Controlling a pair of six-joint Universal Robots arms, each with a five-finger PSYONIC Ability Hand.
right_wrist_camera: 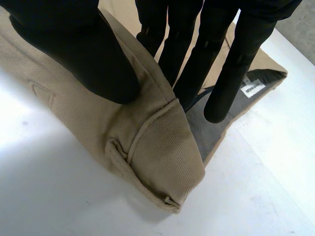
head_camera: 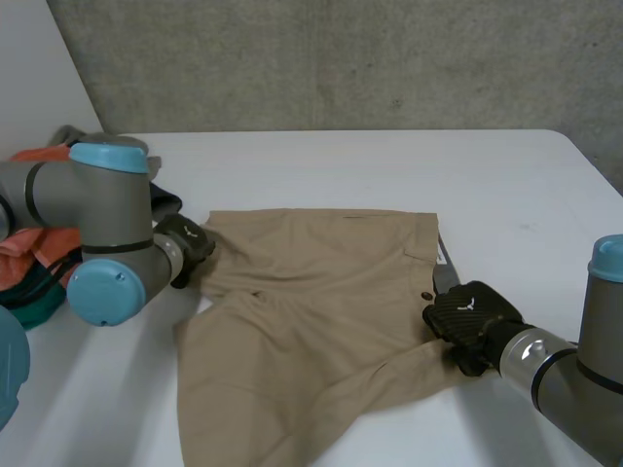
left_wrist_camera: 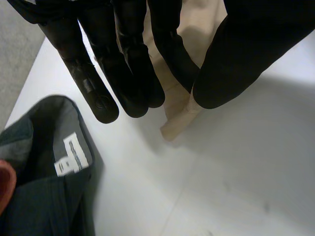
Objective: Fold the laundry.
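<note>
The tan shorts (head_camera: 311,311) lie spread in the centre of the head view, on the white table (head_camera: 389,165), with some wrinkles and one part turned toward the lower left of the frame. The left hand (head_camera: 185,248) is at the left edge of the cloth. In its wrist view we see a small tan corner pinched between the thumb and the nearly straight fingers (left_wrist_camera: 133,73). The right hand (head_camera: 467,316) is at the right edge, on the waistband. There the thumb (right_wrist_camera: 83,54) presses from above and the fingers reach onto the grey lining (right_wrist_camera: 211,132), so this hand holds the thick waistband corner near a belt loop (right_wrist_camera: 118,147).

We judge the cloth as light and soft, but a little stiff at the waistband and seams. It will hang and sag between two holding points, and a thin corner can slip out of a pinch. The waistband and the hem corners look to us like the best places to hold.

A pile of other clothes (head_camera: 39,253) waits at the left edge of the frame, and a dark grey garment (left_wrist_camera: 44,187) with a label lies near the left hand's fingertips.
</note>
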